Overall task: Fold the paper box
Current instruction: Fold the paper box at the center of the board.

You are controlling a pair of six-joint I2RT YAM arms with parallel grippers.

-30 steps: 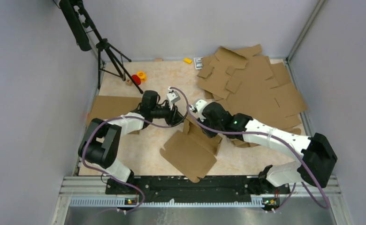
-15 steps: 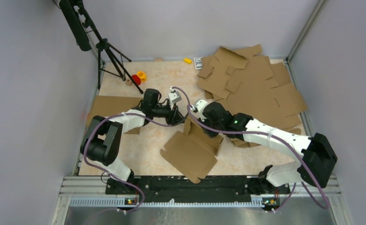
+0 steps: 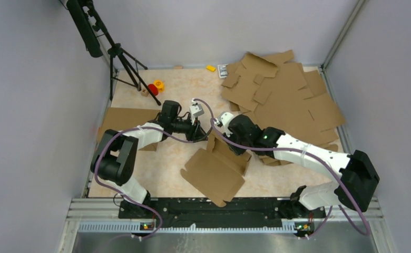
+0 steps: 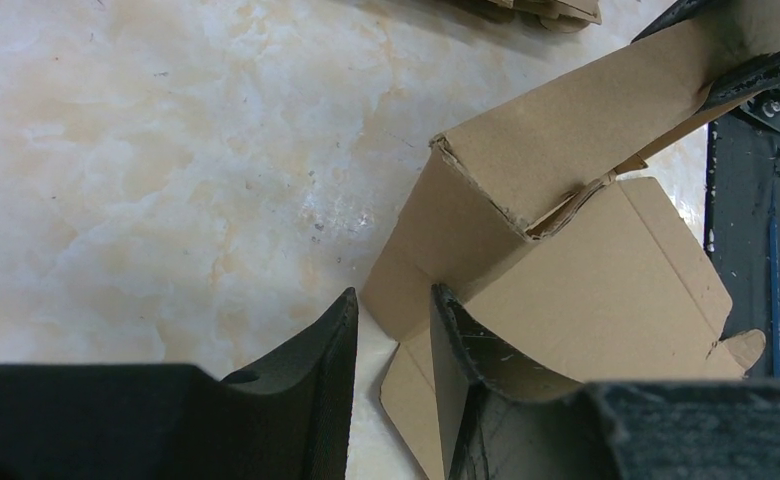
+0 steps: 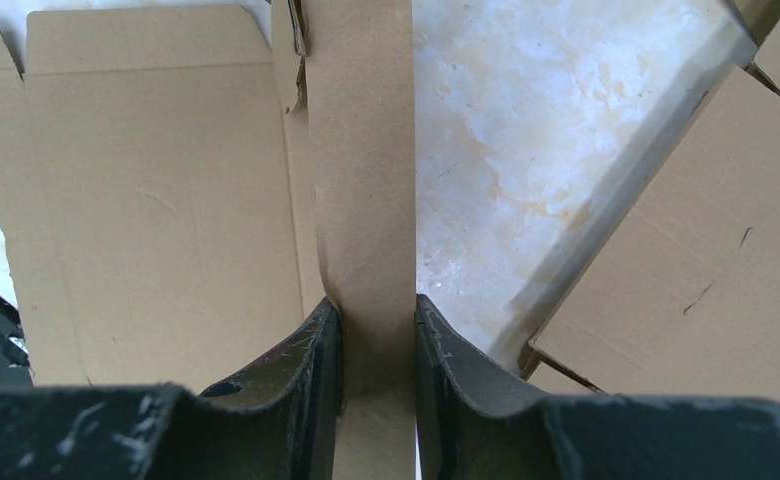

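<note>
Moved: left arm a shade rightward, paper box (image 3: pixel 214 171) unmoved, centre-near | Surface: marbled beige table (image 3: pixel 187 84), grey walls, tripod (image 3: pixel 121 58) far left, cardboard blanks (image 3: pixel 282 100) heaped far right | left gripper (image 4: pixel 394 300): fingers part open at a box flap, nothing between them | right gripper (image 5: pixel 376 310): pinching a raised box wall

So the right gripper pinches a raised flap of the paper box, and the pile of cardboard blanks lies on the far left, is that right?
No: the top external view shows the pile of cardboard blanks on the far right. The right gripper does pinch a raised flap of the paper box.
</note>
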